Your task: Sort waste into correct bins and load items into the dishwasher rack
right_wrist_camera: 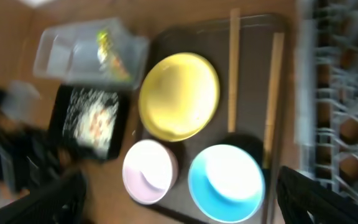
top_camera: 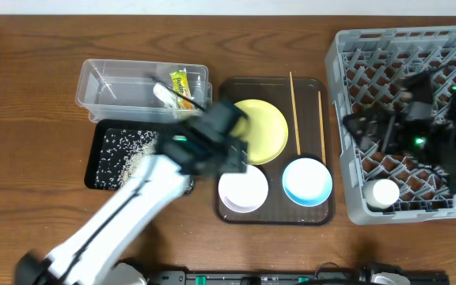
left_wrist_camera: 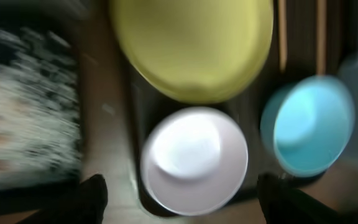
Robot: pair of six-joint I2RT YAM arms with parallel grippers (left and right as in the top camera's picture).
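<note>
A yellow-green plate (top_camera: pixel 264 127), a small white bowl (top_camera: pixel 244 190), a light-blue bowl (top_camera: pixel 307 180) and two chopsticks (top_camera: pixel 294 111) lie on the dark-brown serving tray (top_camera: pixel 327 215). The snack wrapper (top_camera: pixel 182 85) and white plastic scrap (top_camera: pixel 165 95) are in the clear tub (top_camera: pixel 105 83). Rice (top_camera: pixel 125 150) covers the black tray (top_camera: pixel 93 162). A white cup (top_camera: pixel 385 192) stands in the grey rack (top_camera: pixel 347 55). My left gripper (left_wrist_camera: pixel 185 199) is open and empty above the white bowl (left_wrist_camera: pixel 194 158). My right gripper (right_wrist_camera: pixel 185 199) is open and empty, high over the rack's left side.
The left arm (top_camera: pixel 117 218) crosses the table from the bottom left, over the black tray's right end. The right arm (top_camera: pixel 434 134) hangs over the rack. The wooden table (top_camera: pixel 22 119) shows to the left of the bins. Both wrist views are motion-blurred.
</note>
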